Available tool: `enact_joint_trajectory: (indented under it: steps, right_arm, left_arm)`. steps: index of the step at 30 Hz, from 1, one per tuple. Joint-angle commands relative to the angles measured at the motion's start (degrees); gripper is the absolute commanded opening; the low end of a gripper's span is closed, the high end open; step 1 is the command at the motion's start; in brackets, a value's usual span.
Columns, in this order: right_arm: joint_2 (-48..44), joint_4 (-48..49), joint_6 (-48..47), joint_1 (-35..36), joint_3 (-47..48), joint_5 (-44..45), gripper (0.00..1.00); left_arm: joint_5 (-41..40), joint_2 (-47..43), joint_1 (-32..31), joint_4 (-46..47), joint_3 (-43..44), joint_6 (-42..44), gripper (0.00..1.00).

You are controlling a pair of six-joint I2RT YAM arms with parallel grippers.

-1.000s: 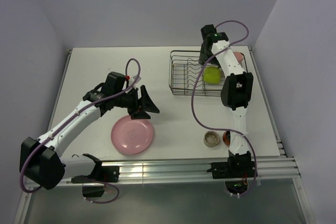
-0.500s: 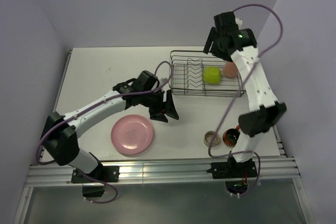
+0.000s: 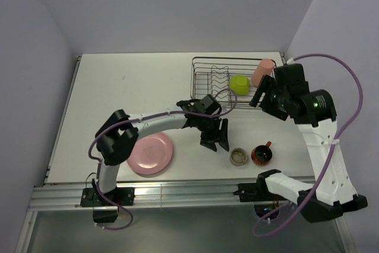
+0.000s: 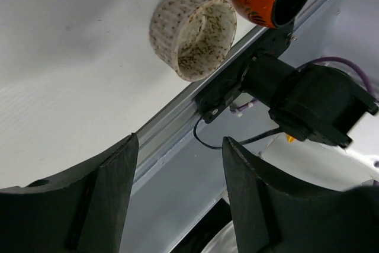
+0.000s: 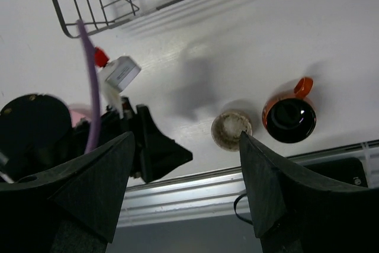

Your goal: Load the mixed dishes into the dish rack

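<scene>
Dish rack [image 3: 193, 81]: holds bowl [image 3: 239, 84] and tumbler [image 3: 261, 72].
Counter [image 3: 118, 87]: plate [image 3: 149, 153] at near edge; cup [image 3: 238, 157] and mug [image 3: 261, 154] side by side.
Left hand [image 3: 215, 141]: fingers spread, empty, beside cup.
Right hand [image 3: 265, 100]: fingers spread, empty, raised by rack's right end.

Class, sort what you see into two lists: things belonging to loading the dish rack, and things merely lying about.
Job: black wire dish rack; round pink plate; yellow-green square bowl; salmon-pink tumbler; speckled beige cup; dark red handled mug.
Merely about: purple cable; aluminium rail.
</scene>
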Motion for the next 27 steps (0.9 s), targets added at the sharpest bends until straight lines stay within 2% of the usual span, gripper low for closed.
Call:
enact_joint_trajectory:
  steps: [1, 6, 13, 24, 27]
  right_arm:
    - [-5.53, -0.75, 1.14, -0.18, -3.01, -3.12, 0.78]
    - [-9.14, -2.50, -0.61, -0.09, -1.97, -2.69, 0.78]
    - [-8.44, -4.35, -2.46, -0.18, 3.83, -3.39, 0.78]
    - [-9.58, -4.17, -3.69, -0.18, 1.99, -3.66, 0.78]
    - [-9.41, -4.35, -4.13, -0.18, 2.43, -3.13, 0.78]
  left_arm:
    - [-1.30, 3.61, -2.50, 1.24, 5.05, -1.38, 0.64]
    - [-2.89, 9.16, -4.44, -0.17, 9.27, -1.90, 0.61]
    - [-2.98, 14.87, -4.97, 0.01, 11.29, -1.73, 0.59]
    - [-1.93, 19.01, -4.97, 0.01, 14.80, -1.73, 0.59]
    - [-2.63, 20.59, -4.97, -1.66, 16.21, -1.47, 0.51]
